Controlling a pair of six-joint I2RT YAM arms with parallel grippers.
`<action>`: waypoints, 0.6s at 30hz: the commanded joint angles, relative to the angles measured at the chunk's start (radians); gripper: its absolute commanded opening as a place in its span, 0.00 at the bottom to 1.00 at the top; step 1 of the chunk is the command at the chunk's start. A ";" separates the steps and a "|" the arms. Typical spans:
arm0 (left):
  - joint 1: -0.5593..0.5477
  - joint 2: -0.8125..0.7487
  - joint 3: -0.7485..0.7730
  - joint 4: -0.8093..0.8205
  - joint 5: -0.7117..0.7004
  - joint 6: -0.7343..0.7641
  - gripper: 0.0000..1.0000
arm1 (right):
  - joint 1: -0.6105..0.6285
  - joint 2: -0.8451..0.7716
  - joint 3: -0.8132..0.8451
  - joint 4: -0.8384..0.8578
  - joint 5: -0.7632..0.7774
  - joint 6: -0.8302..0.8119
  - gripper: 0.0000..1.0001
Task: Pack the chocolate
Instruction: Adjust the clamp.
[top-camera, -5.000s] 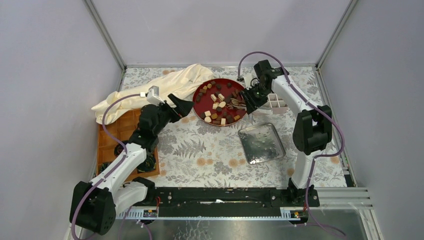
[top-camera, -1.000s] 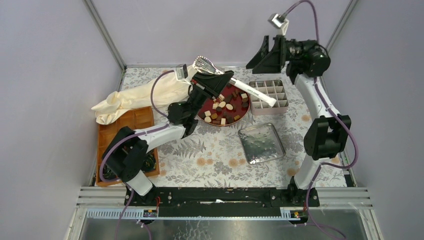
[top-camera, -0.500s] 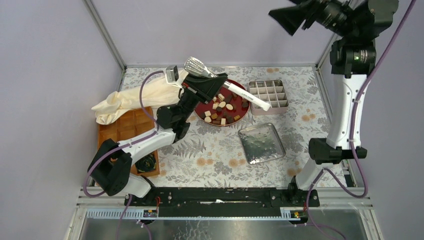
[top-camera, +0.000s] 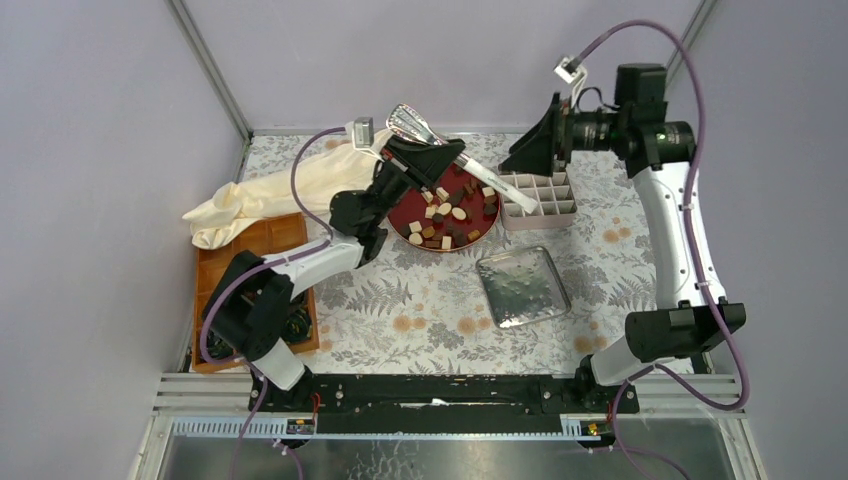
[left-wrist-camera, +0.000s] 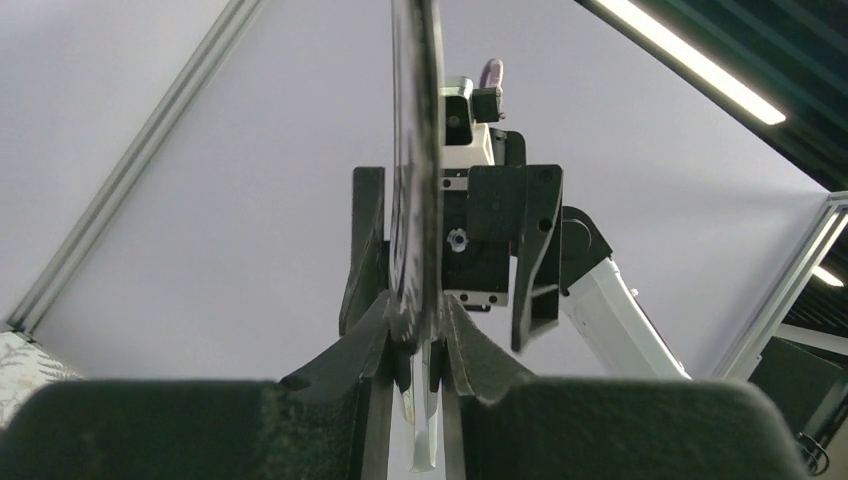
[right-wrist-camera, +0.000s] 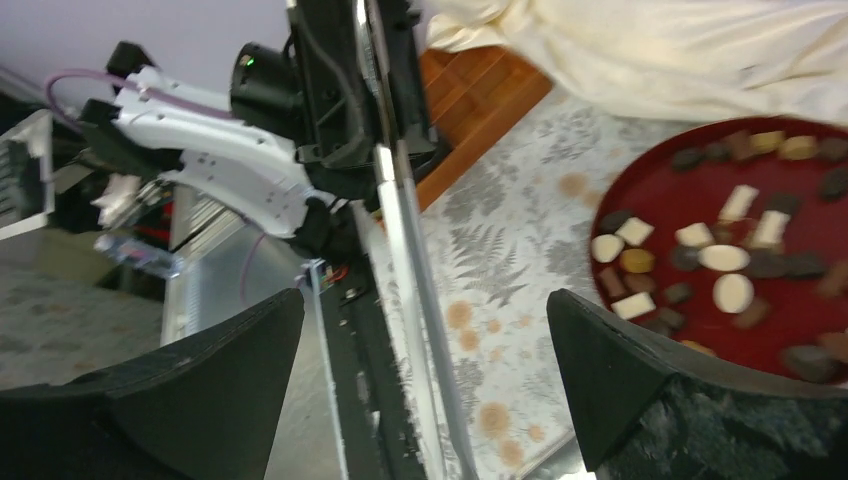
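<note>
Top external shows chocolate (top-camera: 459, 213) as small brown, tan, seemingly cream pieces.

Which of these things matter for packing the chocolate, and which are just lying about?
In the job: chocolate pieces, red plate, tongs held in the left gripper, divided box.
Lying about, it seems: cream cloth, wooden tray, metal tray.
</note>
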 joint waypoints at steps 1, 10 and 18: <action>0.002 0.032 0.068 0.123 0.057 -0.035 0.00 | 0.080 -0.058 -0.065 0.018 -0.062 0.002 1.00; 0.004 0.067 0.072 0.191 0.053 -0.092 0.00 | 0.173 -0.025 -0.142 0.119 -0.058 0.049 0.89; 0.003 0.082 0.071 0.195 0.021 -0.111 0.00 | 0.216 -0.010 -0.151 0.202 -0.049 0.141 0.69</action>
